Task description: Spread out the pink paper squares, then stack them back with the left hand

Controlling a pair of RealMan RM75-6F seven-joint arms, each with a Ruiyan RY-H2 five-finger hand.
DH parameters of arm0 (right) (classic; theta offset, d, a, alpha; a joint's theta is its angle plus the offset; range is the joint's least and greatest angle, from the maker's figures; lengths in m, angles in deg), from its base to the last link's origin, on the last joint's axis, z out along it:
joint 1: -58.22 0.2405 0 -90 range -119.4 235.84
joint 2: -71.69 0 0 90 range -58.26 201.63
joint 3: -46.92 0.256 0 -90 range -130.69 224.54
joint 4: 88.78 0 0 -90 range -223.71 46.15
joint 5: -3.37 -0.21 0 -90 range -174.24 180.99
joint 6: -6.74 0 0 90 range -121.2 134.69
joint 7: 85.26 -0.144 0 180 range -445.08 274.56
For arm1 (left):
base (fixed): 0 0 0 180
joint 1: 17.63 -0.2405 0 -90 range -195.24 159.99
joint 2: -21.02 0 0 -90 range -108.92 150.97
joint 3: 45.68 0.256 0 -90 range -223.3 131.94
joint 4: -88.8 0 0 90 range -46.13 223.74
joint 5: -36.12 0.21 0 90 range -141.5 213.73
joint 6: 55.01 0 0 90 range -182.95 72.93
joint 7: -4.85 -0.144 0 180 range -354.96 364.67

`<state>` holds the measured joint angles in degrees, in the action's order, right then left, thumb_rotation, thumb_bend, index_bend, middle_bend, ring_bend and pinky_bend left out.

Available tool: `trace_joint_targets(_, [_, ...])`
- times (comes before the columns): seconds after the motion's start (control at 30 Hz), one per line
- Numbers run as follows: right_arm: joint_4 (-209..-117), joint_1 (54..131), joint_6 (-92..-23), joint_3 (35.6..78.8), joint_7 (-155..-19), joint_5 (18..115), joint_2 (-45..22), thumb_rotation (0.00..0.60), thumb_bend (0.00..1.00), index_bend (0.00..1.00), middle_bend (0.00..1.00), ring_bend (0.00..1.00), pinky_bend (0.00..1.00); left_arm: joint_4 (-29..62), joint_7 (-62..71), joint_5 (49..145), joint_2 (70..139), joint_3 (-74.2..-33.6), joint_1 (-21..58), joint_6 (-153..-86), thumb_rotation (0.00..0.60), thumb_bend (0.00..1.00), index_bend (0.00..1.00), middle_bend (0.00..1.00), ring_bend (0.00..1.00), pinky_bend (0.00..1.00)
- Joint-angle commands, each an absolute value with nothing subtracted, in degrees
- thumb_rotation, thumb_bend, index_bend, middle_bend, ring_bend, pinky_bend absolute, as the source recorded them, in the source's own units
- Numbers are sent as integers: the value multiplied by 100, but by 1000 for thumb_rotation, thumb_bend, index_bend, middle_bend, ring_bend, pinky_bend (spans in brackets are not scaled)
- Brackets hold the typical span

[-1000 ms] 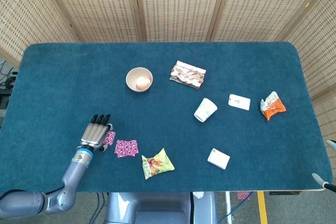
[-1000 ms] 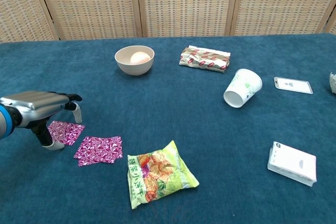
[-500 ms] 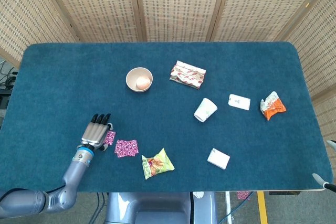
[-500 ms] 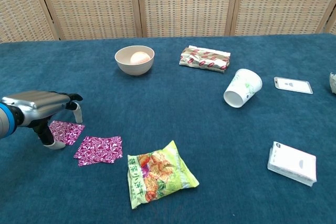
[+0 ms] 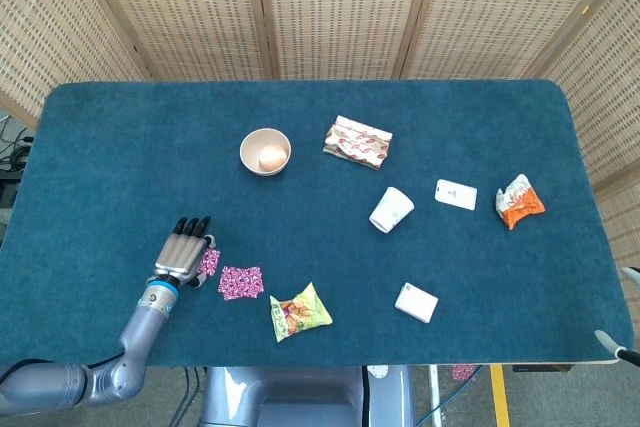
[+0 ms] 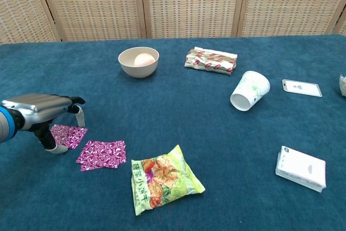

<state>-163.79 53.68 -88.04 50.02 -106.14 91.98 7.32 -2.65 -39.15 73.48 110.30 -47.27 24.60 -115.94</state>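
Note:
Two pink patterned paper squares lie side by side near the table's front left. My left hand (image 5: 183, 258) (image 6: 39, 108) hovers over the left square (image 5: 208, 263) (image 6: 67, 135). Its fingers are close together and arched, and its thumb tip is down at that square's near left edge; nothing is gripped. The right square (image 5: 241, 282) (image 6: 101, 153) lies flat and free, just right of the hand. Of my right hand, only slim grey tips (image 5: 612, 345) show at the lower right edge of the head view, off the table.
A green snack bag (image 5: 299, 312) (image 6: 164, 184) lies just right of the squares. Further off are a bowl with an egg (image 5: 265, 152), a wrapped packet (image 5: 357, 141), a tipped paper cup (image 5: 391, 210), a white card (image 5: 455, 194), a white box (image 5: 416, 302) and an orange packet (image 5: 519, 201).

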Motion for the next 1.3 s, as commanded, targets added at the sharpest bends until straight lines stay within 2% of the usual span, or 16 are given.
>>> trace_joint_targets(0.03, [-16378,5368,-8806,5004,-10611,9198,734,600,129,174,208,0,0,-267,-3906,7352,11027,-4725,2458,-11590,584,305,433,0,0,0])
trace_joint_targets(1.3, [-16346,5389,-8797,5024,-10658,9203,713,600,131,175,208,0,0,-810,-3766,7544,10731,-4766,2478,-11717,585,336,459,0,0,0])
